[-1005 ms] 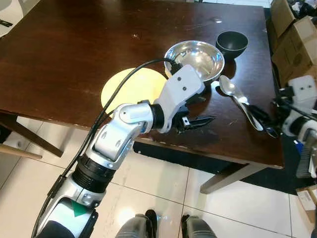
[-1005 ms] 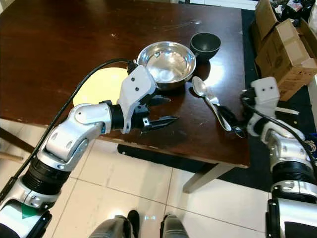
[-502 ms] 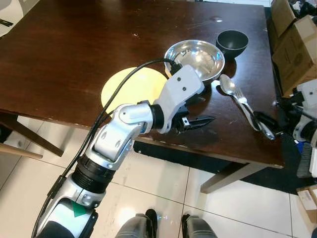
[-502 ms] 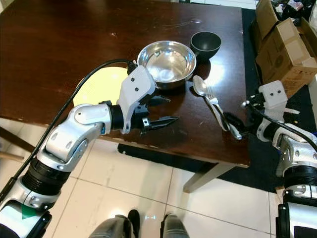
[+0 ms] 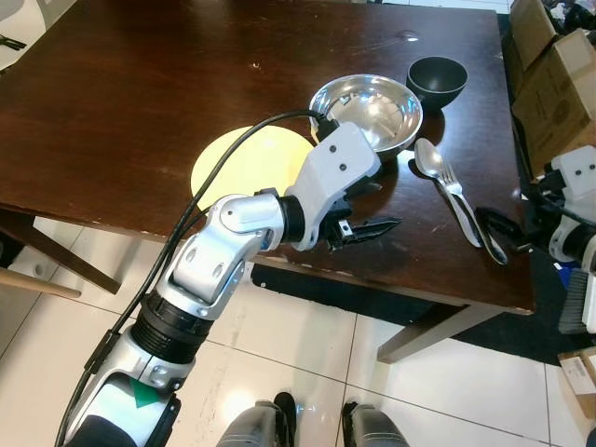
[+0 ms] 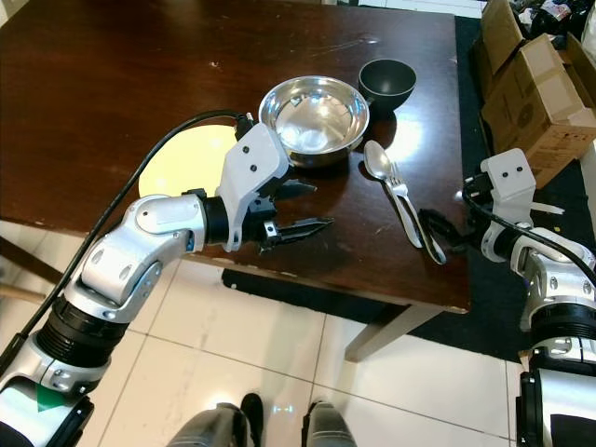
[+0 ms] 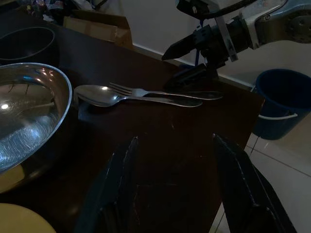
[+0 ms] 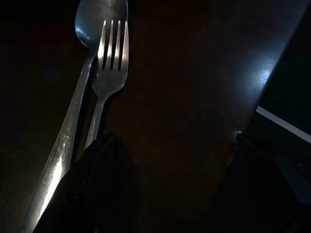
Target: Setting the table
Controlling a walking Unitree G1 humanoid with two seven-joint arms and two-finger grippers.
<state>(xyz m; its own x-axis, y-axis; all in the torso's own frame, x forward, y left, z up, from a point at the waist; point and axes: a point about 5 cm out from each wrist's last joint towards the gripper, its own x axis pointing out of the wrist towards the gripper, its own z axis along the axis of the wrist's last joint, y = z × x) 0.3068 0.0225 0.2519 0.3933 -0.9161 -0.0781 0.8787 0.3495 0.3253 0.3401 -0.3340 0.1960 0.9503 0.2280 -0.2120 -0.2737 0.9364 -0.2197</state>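
On the dark wooden table (image 5: pixel 130 102) lie a yellow plate (image 5: pixel 244 160), a steel bowl (image 5: pixel 368 110) and a small dark bowl (image 5: pixel 436 78). To the right of the steel bowl, a spoon (image 5: pixel 431 161) and a fork (image 5: pixel 454 183) rest side by side, handles pointing at the table's near right corner. My right gripper (image 5: pixel 510 235) is open at that corner, one finger (image 8: pixel 104 179) over the handle ends. My left gripper (image 5: pixel 382 205) hovers open over bare table in front of the steel bowl, nothing between its fingers (image 7: pixel 121 189).
Cardboard boxes (image 5: pixel 559 79) stand on the floor right of the table, close to my right arm. A blue bucket (image 7: pixel 282 107) sits beyond the table's corner. White tiles and a dark mat (image 5: pixel 307 289) lie below the near edge.
The spoon and fork have swung a little, their handles now further in from the table's right edge. My right gripper shifted only slightly. The left arm has barely moved.
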